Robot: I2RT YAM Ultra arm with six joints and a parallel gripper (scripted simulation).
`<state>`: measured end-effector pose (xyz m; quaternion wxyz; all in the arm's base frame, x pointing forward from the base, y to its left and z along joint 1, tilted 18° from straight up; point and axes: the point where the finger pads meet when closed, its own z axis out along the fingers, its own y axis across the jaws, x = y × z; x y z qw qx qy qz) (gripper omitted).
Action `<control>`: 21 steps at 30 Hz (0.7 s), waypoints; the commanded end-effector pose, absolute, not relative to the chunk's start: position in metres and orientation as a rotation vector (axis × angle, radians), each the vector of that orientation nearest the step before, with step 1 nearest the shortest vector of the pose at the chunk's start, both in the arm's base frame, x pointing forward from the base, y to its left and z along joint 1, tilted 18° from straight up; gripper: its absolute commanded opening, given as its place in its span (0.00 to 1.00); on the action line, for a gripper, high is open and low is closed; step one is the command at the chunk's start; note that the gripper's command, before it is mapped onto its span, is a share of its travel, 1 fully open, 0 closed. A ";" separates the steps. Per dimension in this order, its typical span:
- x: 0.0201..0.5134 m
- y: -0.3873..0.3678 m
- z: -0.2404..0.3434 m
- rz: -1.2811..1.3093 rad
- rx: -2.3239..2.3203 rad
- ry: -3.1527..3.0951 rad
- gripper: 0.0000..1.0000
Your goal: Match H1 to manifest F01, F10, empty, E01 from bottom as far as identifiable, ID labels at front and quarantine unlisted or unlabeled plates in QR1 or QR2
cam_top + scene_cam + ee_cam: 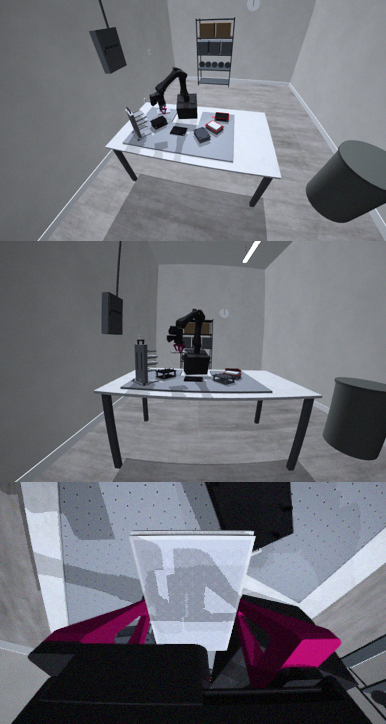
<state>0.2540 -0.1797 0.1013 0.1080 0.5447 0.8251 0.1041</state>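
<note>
Right now I am holding a white plate (192,594) between the pink fingers of my gripper (162,110), which is standing wide around it. I am carrying it in the air behind the plate hotel (133,125), above the grey mat (182,145).

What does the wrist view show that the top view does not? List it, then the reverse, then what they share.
Wrist only: the plate's pale face close up, crossed by shadows, with a magenta finger at each side edge.
Top only: the hotel, the two red-rimmed nests, one of them bearing a white plate, the arm's base, the table and the far rack.
Both: the pincer holding the plate above the grey mat.
</note>
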 end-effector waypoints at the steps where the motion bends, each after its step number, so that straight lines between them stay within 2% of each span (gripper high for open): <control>1: 0.255 -0.186 0.107 0.291 1.501 2.461 0.86; 21: 0.231 -0.240 0.097 0.240 1.176 2.611 0.86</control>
